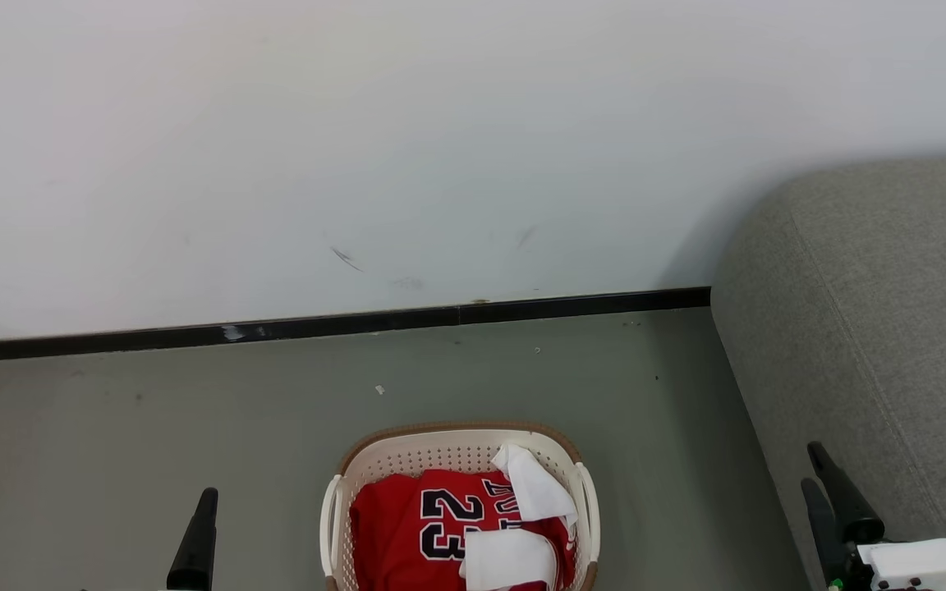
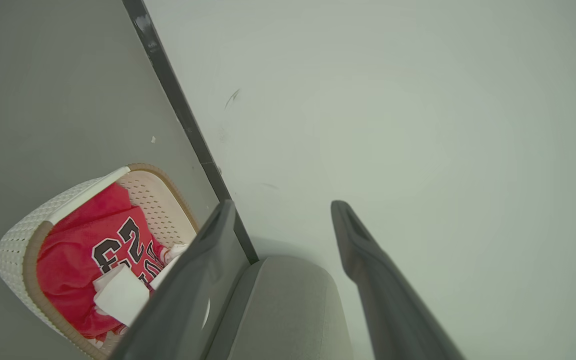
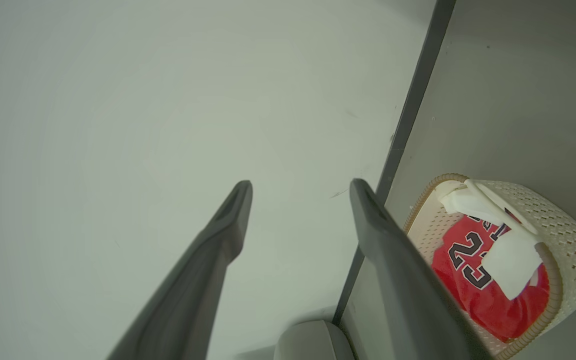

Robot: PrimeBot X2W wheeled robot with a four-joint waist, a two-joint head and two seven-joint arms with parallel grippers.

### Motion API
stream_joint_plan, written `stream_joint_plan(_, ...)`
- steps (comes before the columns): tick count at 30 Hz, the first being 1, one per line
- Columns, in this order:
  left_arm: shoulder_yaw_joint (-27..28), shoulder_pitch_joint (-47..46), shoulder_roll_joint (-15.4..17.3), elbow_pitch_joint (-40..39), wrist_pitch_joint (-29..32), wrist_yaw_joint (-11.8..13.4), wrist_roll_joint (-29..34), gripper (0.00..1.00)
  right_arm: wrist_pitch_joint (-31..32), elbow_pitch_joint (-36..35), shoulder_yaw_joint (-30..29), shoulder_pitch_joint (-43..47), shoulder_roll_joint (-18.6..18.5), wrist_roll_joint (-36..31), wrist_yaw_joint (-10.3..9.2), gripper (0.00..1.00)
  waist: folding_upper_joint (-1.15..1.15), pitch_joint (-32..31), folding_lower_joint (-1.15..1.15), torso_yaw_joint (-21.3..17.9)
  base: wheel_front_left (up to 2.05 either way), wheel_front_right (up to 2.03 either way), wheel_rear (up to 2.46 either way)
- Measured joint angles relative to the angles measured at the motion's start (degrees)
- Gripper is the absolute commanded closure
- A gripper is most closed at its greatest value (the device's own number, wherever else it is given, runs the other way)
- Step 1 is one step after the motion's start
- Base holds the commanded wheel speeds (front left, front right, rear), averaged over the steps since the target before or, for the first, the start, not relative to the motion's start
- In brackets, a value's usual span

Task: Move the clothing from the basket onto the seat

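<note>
A cream basket (image 1: 448, 450) sits on the grey floor (image 1: 153, 427) near a white wall (image 1: 358, 123). It holds the red clothing (image 1: 395, 525), a jersey numbered 23 with white panels folded on top. The grey seat (image 1: 875, 328) stands to its right, apart from it. The left pincer (image 2: 284, 205) and right pincer (image 3: 301, 184) hover on either side of the basket, both spread wide and holding nothing.
</note>
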Motion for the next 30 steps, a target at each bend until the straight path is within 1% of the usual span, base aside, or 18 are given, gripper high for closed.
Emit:
stream_joint_plan(8,-1.58,-0.36,1.16,0.04,-1.87,0.00,4.33,0.00,-1.40,-1.21,1.11,-0.02,-1.55,-6.54,0.00,0.00,0.00,-0.32,0.40,0.02,0.00,0.00,0.00)
stream_joint_plan(11,-2.00,-0.48,1.59,0.10,-2.41,0.00,6.38,0.00,-2.38,-2.00,1.07,-0.14,-1.96,-9.56,-0.01,0.00,0.00,-0.47,0.56,0.01,0.00,0.00,0.00)
stream_joint_plan(15,-2.89,-0.82,2.26,0.26,-3.33,0.00,9.65,0.00,-3.20,-2.96,1.14,-0.34,-2.50,-14.17,0.00,0.00,0.00,-0.66,0.72,-0.02,0.00,0.00,0.00)
stream_joint_plan(16,-2.89,-0.82,2.26,0.26,-3.33,0.00,9.65,0.00,-3.20,-2.96,1.14,-0.34,-2.50,-14.17,0.00,0.00,0.00,-0.66,0.72,-0.02,0.00,0.00,0.00)
stream_joint_plan(19,-2.97,-1.36,2.75,0.18,-3.89,0.00,12.33,0.00,-3.78,-3.65,1.22,-0.34,-2.85,-17.70,0.00,0.00,0.00,-0.76,0.78,-0.04,0.00,0.00,0.00)
stream_joint_plan(20,-2.93,-1.64,2.99,-0.03,-4.37,0.03,14.36,0.00,-4.15,-4.07,1.41,-0.35,-3.23,-20.40,0.00,0.00,0.00,-0.81,0.81,-0.06,0.00,0.00,0.00)
stream_joint_plan(24,-2.94,-1.65,3.15,-0.47,-5.01,0.18,18.19,0.00,-4.99,-4.87,1.55,-0.34,-3.86,-25.68,0.00,0.00,0.00,-0.84,0.81,-0.06,0.00,0.00,0.00)
stream_joint_plan(26,-2.98,-1.65,3.23,-0.79,-5.42,0.23,20.12,0.00,-5.41,-5.37,1.63,-0.35,-3.94,-28.33,0.00,0.00,0.00,-0.83,0.77,-0.06,0.00,0.00,0.00)
stream_joint_plan(30,-3.41,-1.65,3.79,-1.43,-6.19,0.51,24.96,0.00,-6.06,-6.03,1.91,-0.33,-4.20,-33.63,0.00,0.00,0.00,-0.74,0.60,-0.06,0.00,0.00,0.00)
